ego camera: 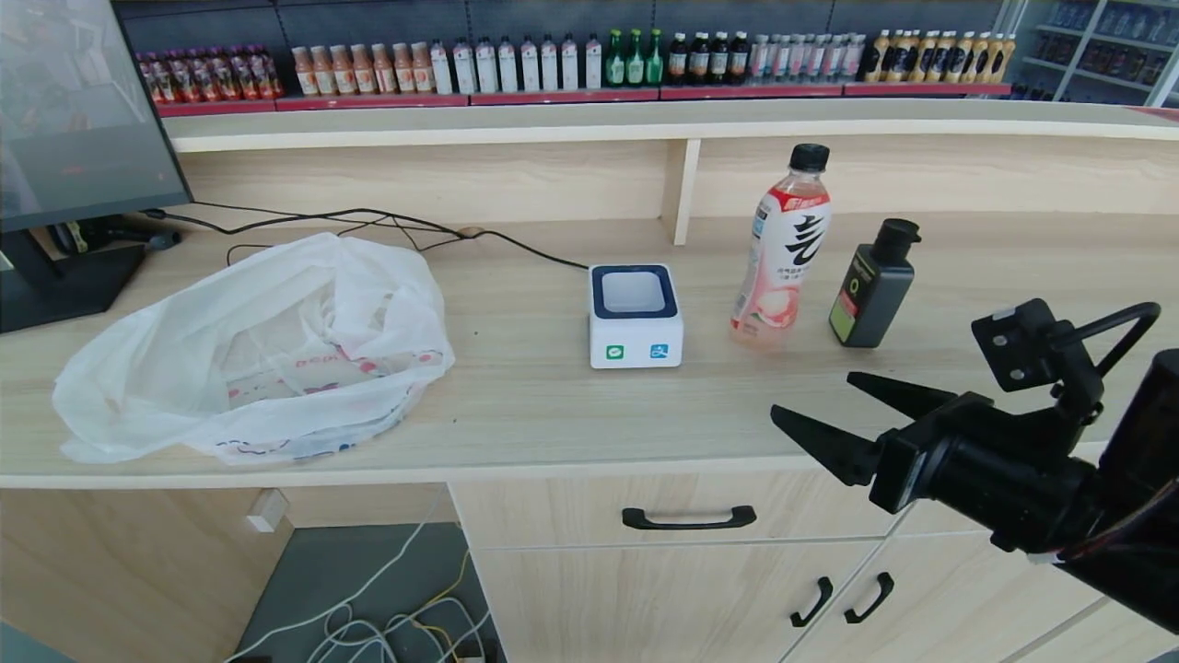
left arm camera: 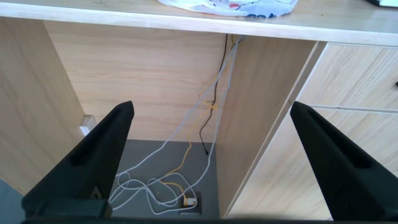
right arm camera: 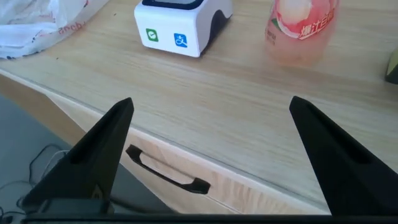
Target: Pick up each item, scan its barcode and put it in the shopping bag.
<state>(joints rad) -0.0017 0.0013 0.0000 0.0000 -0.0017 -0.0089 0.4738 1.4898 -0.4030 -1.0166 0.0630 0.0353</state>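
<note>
A pink drink bottle (ego camera: pixel 783 249) with a black cap stands upright on the wooden counter (ego camera: pixel 553 405), right of centre. Beside it, further right, stands a small dark bottle (ego camera: pixel 873 285) with a green label. A white barcode scanner (ego camera: pixel 635 315) sits mid-counter. An open white plastic shopping bag (ego camera: pixel 258 350) lies at the left. My right gripper (ego camera: pixel 811 396) hangs open and empty over the counter's front edge, short of both bottles. Its wrist view shows the gripper (right arm camera: pixel 211 101), the scanner (right arm camera: pixel 180 25) and the pink bottle (right arm camera: pixel 301 28). My left gripper (left arm camera: pixel 211 106) is open in front of the counter, short of the bag (left arm camera: pixel 230 6).
A monitor (ego camera: pixel 83 110) stands at the back left with black cables (ego camera: pixel 368 221) trailing behind the bag. A raised shelf wall with a divider (ego camera: pixel 680 189) backs the counter. Drawers with black handles (ego camera: pixel 689 518) are below. Loose cables (left arm camera: pixel 168 186) lie on the floor in the open bay.
</note>
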